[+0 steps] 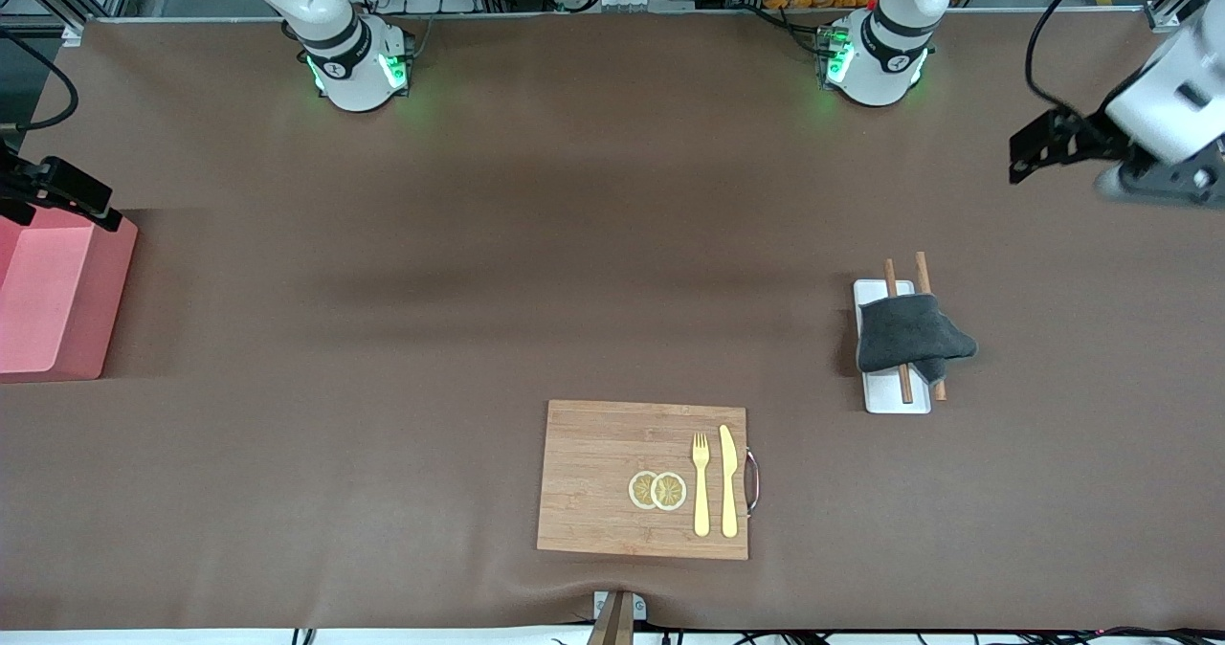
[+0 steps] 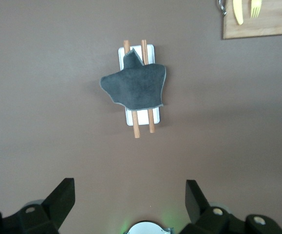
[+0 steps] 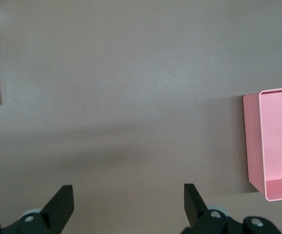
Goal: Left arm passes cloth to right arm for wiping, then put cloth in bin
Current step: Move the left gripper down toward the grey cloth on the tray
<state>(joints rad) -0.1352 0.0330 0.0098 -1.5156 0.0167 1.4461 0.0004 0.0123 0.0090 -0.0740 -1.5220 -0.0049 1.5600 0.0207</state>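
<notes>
Both grippers, left (image 2: 126, 204) and right (image 3: 126, 204), hang spread apart, empty; cloth (image 1: 907, 337) lies on tray (image 1: 895, 398).

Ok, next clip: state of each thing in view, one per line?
Cloth: crumpled, draped over chopsticks on white tray.
Bin: upright, no cloth visible inside.
Left end effector: open, empty, in the air.
Right end effector: open, empty, near bin.

Soft matt grey cloth (image 1: 909, 337), smooth pink plastic bin (image 1: 57, 305), grainy wooden cutting board (image 1: 612, 454), matt brown desk (image 1: 478, 272).
</notes>
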